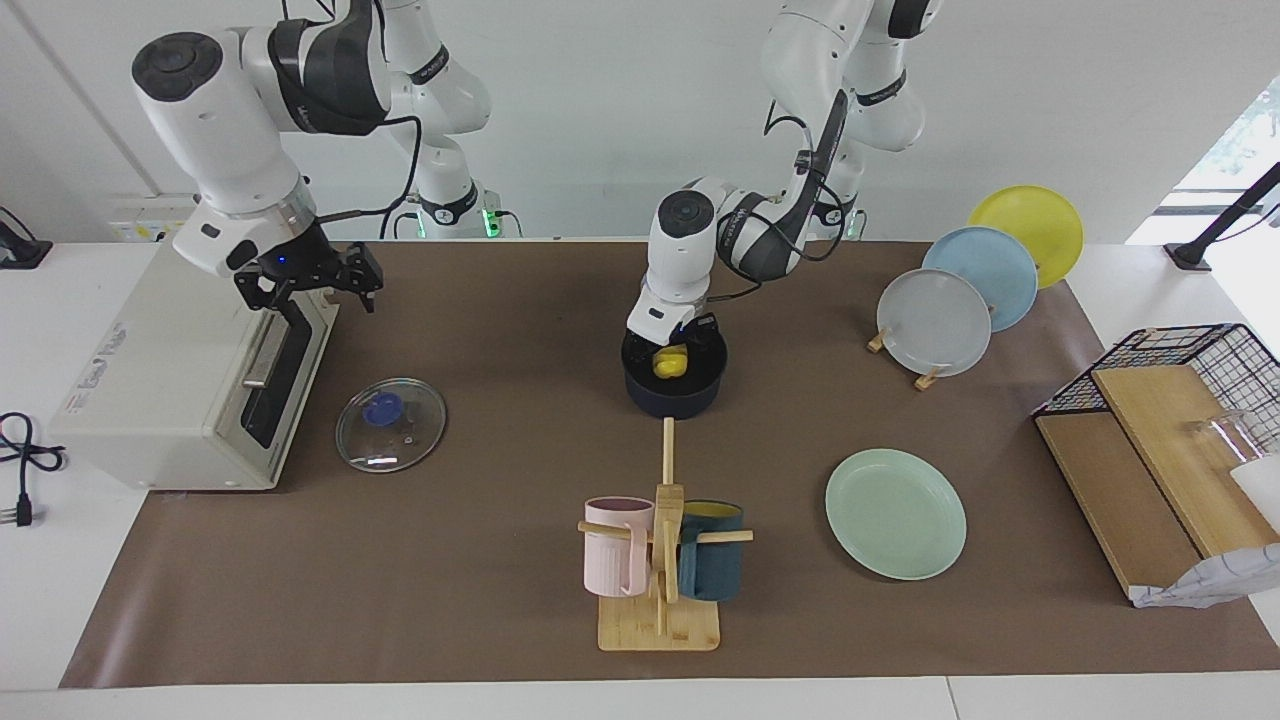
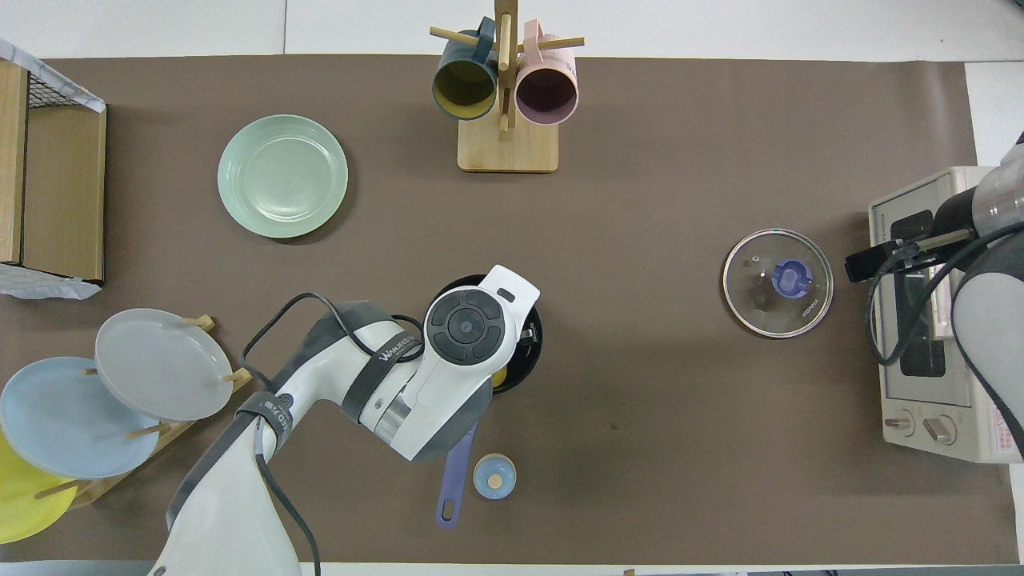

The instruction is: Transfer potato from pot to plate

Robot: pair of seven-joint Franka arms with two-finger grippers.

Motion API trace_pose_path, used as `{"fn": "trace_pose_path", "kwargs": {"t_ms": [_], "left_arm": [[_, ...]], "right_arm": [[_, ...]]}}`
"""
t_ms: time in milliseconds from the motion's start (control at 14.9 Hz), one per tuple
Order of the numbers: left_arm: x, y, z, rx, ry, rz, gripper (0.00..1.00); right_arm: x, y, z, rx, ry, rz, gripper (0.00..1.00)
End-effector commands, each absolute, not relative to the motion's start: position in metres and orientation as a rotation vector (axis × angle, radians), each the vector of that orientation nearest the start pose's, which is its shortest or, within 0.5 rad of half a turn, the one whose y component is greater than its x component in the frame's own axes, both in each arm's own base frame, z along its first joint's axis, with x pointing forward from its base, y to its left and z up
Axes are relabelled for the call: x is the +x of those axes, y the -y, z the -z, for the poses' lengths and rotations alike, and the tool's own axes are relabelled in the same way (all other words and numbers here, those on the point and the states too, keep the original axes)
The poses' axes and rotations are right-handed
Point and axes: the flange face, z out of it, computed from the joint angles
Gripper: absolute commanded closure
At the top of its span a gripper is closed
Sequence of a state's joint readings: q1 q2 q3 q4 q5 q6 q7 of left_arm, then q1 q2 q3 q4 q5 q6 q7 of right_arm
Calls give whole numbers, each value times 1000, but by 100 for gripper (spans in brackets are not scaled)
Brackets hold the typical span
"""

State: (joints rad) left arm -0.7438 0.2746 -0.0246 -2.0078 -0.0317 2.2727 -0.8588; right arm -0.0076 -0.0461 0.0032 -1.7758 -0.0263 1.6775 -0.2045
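my left tool (image 1: 672, 345) is down in the pot (image 1: 675, 392) at the potato (image 1: 670, 363), grip unclear, maybe closing | potato looks light, stiff, smooth: pinch its middle | plate (image 1: 896, 513) bare | my right tool (image 1: 318, 283) spread, moves over the toaster oven (image 1: 150, 390)

Lighting: bright, even, diffuse; you get soft, short shadows under objects on the brown mat (image 1: 480, 600). Glare: daylight blows out the window (image 1: 1240, 130) at the facing view's upper right; faint reflections sit on the glass lid (image 1: 390, 425). Focus: both views sharp. Distortion: slight bowing at frame edges.
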Motion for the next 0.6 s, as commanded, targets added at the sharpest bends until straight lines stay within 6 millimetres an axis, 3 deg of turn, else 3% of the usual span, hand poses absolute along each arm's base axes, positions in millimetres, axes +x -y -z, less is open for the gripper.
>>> {"fn": "trace_pose_path", "kwargs": {"t_ms": [0, 67, 134, 201, 335, 402, 536], "left_arm": [[414, 423, -317, -3155, 176, -62, 0], [414, 423, -317, -3155, 176, -62, 2], [414, 422, -317, -3155, 164, -60, 20], [415, 421, -317, -3156, 154, -63, 58], [415, 420, -316, -3149, 130, -72, 88], [414, 419, -315, -3145, 125, -78, 97], [414, 418, -315, -3140, 127, -84, 100]], "right_arm": [[533, -4, -577, -3168, 250, -99, 0], [532, -1, -579, -3173, 219, -79, 0], [536, -3, -581, -3178, 205, -60, 0], [537, -7, -581, -3176, 199, -73, 0], [541, -8, -581, -3182, 200, -88, 0], [539, -15, -580, -3177, 214, -97, 0], [535, -15, -587, -3179, 214, -78, 0]]}}
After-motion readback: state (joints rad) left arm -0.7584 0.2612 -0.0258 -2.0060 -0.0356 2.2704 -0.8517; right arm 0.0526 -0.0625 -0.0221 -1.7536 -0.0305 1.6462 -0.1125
